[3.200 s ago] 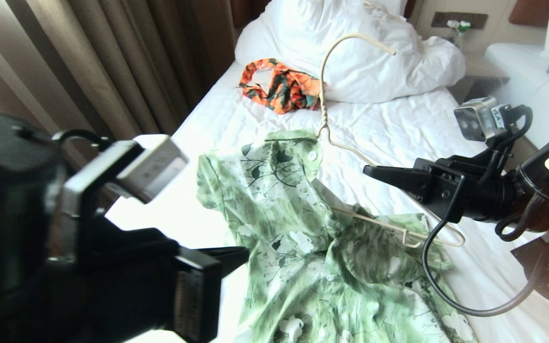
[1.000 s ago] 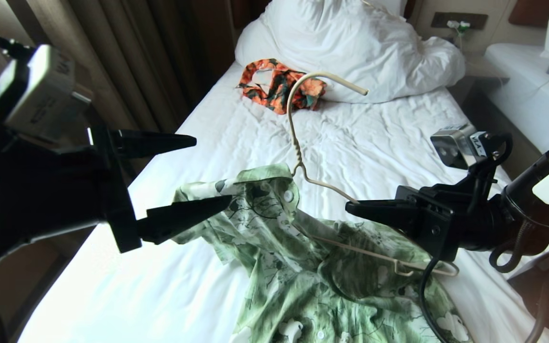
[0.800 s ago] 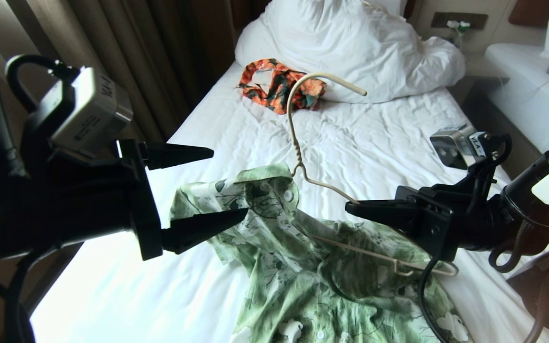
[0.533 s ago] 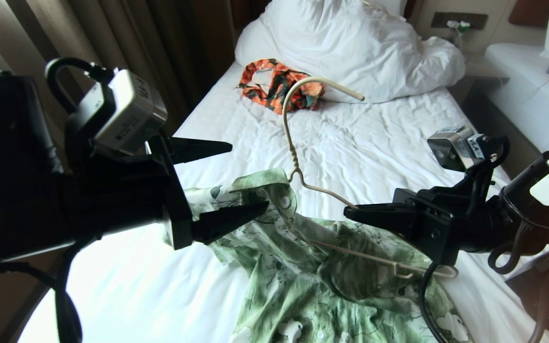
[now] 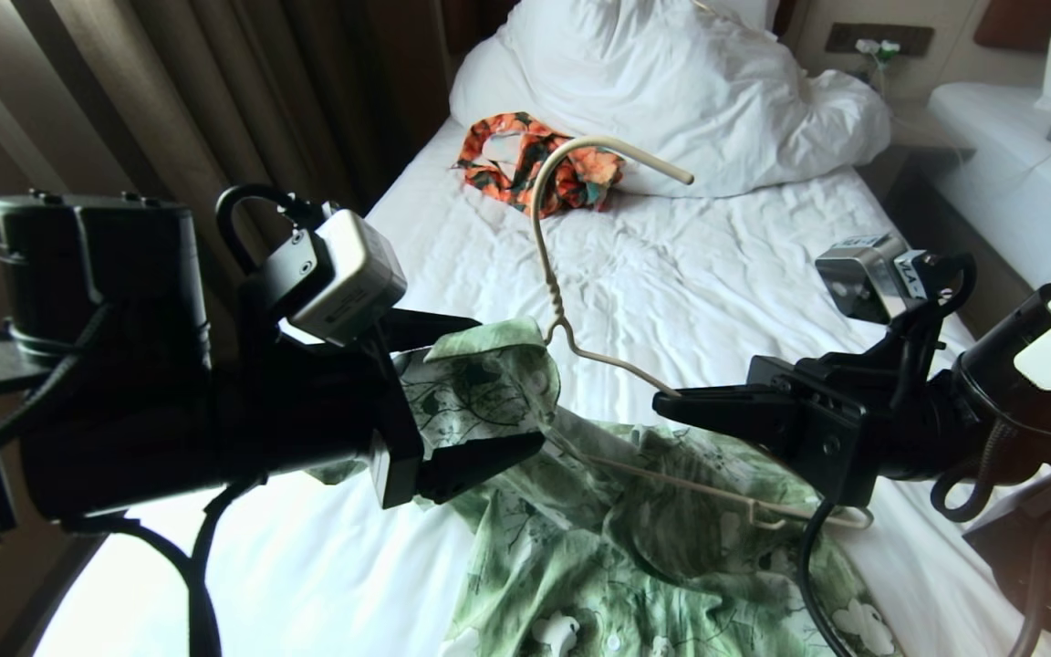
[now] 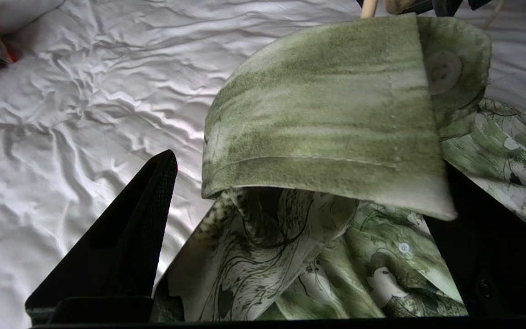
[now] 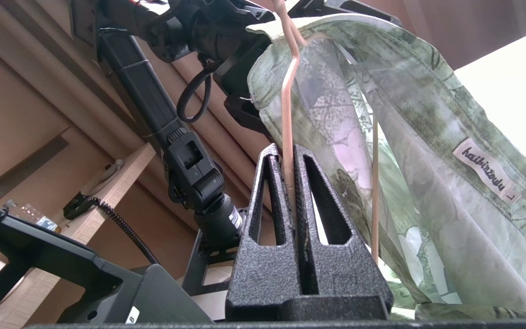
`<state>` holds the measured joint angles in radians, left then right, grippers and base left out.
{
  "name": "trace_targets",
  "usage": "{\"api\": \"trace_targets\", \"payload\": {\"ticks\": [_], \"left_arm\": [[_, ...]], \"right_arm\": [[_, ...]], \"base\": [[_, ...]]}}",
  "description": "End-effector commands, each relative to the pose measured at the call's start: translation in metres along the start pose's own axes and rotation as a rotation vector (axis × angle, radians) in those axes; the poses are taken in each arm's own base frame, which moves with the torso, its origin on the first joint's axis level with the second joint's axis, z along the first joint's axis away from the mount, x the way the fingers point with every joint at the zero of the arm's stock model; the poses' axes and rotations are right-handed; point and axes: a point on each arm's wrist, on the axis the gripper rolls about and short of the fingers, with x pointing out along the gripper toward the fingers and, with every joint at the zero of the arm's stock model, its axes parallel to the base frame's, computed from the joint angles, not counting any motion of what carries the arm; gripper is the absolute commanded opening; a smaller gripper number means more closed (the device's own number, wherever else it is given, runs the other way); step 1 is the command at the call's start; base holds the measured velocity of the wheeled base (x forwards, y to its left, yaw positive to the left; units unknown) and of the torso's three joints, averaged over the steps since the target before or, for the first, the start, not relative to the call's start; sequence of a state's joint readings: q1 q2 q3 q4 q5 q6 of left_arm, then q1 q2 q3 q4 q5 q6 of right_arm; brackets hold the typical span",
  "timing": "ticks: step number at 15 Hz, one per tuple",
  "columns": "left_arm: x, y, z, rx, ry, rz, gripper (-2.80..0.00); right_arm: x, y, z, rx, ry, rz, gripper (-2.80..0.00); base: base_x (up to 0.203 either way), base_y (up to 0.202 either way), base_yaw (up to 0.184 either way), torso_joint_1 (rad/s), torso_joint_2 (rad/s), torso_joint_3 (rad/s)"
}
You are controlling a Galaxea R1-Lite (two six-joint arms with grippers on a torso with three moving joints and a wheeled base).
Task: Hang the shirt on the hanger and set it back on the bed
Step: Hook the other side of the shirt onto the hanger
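Observation:
The green flower-print shirt [image 5: 598,547] lies crumpled on the bed [image 5: 717,274], its collar end lifted by the cream wire hanger [image 5: 551,274]. One hanger arm runs inside the cloth; the hook stands up over the sheet. My right gripper [image 5: 667,399] is shut on the hanger's bare sloping wire, which the right wrist view shows pinched between the fingers [image 7: 272,183]. My left gripper [image 5: 507,380] is open, one jaw on each side of the raised collar [image 6: 327,119] with its white button. In the left wrist view one finger [image 6: 126,237] shows; the other is partly behind the collar.
An orange, black and teal garment [image 5: 535,169] lies near the bunched white duvet [image 5: 671,91] at the head of the bed. Brown curtains [image 5: 215,109] hang along the left side. A second white bed [image 5: 1018,164] stands to the right across a narrow gap.
My left gripper has swung in from the left and opened until its jaws straddle the collar. The right gripper kept its grip, and the hanger's hook has tipped slightly left.

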<state>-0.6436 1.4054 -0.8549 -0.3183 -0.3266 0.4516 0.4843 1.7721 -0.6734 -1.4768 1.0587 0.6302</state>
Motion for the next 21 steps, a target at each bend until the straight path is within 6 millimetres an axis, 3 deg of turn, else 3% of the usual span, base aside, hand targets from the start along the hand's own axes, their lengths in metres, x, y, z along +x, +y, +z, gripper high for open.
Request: {"api": "trace_targets", "payload": {"ticks": [1, 11, 12, 21], "left_arm": [[0.0083, 0.0019, -0.002, 0.005, -0.008, 0.001, 0.0], [0.0149, -0.0002, -0.0002, 0.013, -0.031, 0.008, 0.0], [0.0149, 0.0002, 0.0006, 0.014, -0.034, 0.009, -2.8], [0.0137, -0.0014, 0.0014, 0.011, -0.029, 0.022, -2.8]], "right_arm": [[0.0003, 0.0003, 0.0006, -0.004, 0.0, 0.008, -2.8], [0.0014, 0.0002, 0.0037, -0.016, -0.003, 0.014, -2.8], [0.0014, 0.0002, 0.0037, -0.016, -0.003, 0.014, -2.8], [0.0012, -0.0037, -0.0006, -0.065, -0.012, 0.012, -2.8]], "base": [[0.0, 0.0, 0.0, 0.0, 0.0, 0.0], [0.0, 0.0, 0.0, 0.0, 0.0, 0.0], [0.0, 0.0, 0.0, 0.0, 0.0, 0.0], [0.0, 0.0, 0.0, 0.0, 0.0, 0.0]]}}
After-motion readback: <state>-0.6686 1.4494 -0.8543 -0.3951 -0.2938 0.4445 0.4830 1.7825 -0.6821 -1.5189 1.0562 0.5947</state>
